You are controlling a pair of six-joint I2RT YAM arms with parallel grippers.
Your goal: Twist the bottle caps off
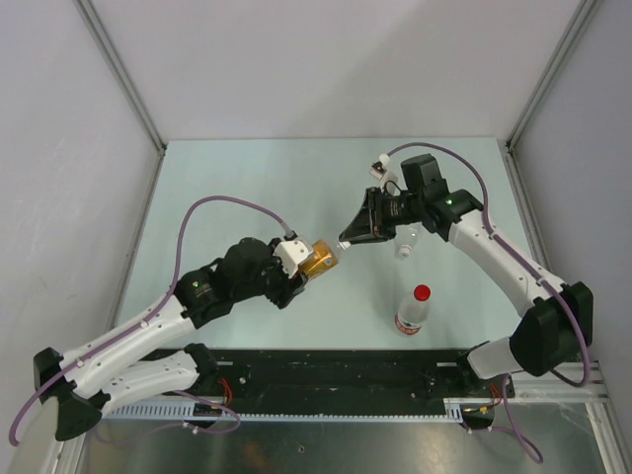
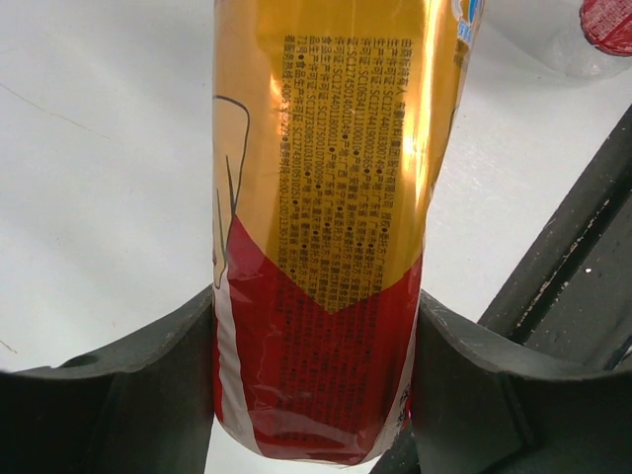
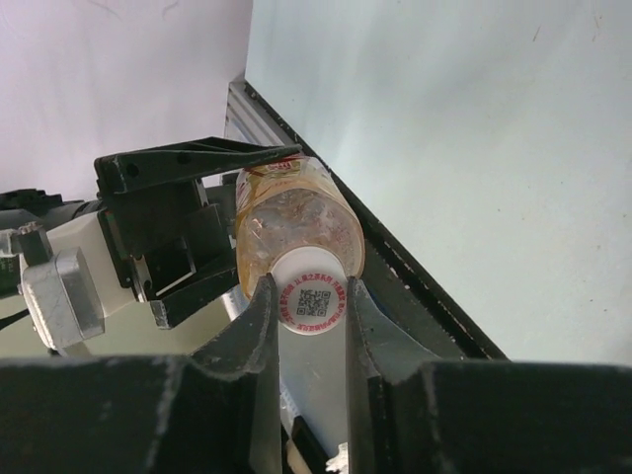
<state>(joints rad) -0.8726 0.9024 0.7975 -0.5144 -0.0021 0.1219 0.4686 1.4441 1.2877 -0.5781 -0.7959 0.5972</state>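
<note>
Our right gripper (image 3: 309, 301) is pinching the white cap (image 3: 314, 294) of the amber bottle (image 3: 296, 222), with its two matte black fingers (image 3: 259, 336) pressing against the cap's round sides. We are looking straight at the cap's smooth top, which is carrying a small printed square code ringed with red lettering. Our left gripper (image 2: 316, 395) is clamping the same bottle near its base. The curved black pads are hugging a glossy wrapper, gold above and red below, covered in fine dark print. From above, we are seeing the bottle held on its side between the two arms, over the middle of the pale green table (image 1: 247, 178), with the cap pointing toward the right arm. Nearer the arm bases, a second bottle (image 1: 410, 320) with a red-and-white label is standing upright on the table. Its bright red cap (image 1: 422, 292) is sitting on top, well apart from both grippers.
</note>
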